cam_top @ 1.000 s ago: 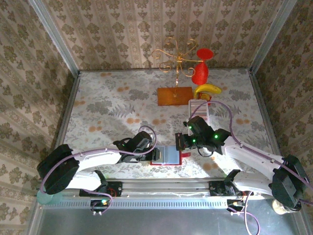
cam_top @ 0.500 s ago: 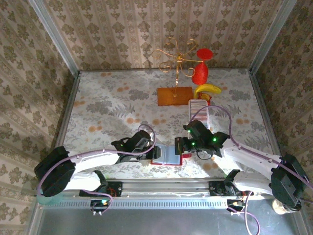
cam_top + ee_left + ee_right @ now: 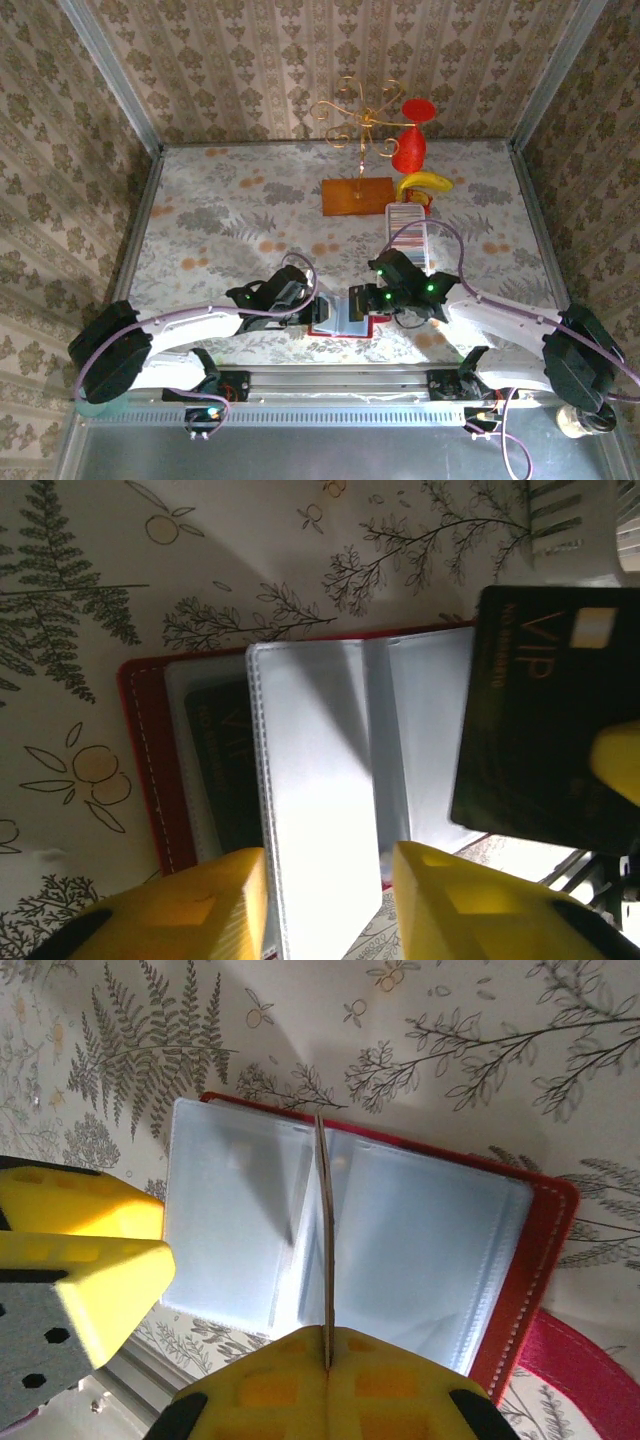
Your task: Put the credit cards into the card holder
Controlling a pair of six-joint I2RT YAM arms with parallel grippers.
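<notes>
Right pincer (image 3: 354,300), tight on credit card (image 3: 540,720), farther over card holder (image 3: 140,770); left pincer (image 3: 330,900) agape.

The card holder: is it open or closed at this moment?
Open. The card holder lies spread on the table, red cover underneath, clear pocket pages facing up; one dark card already sits inside.

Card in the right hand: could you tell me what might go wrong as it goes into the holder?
The card, edge-on above the middle of the sleeves, may miss a pocket mouth and buckle a leaf. The right hand pinches only one edge, so the card could pivot when pushed. The holder might slide on the table unless the left hand pins it.
</notes>
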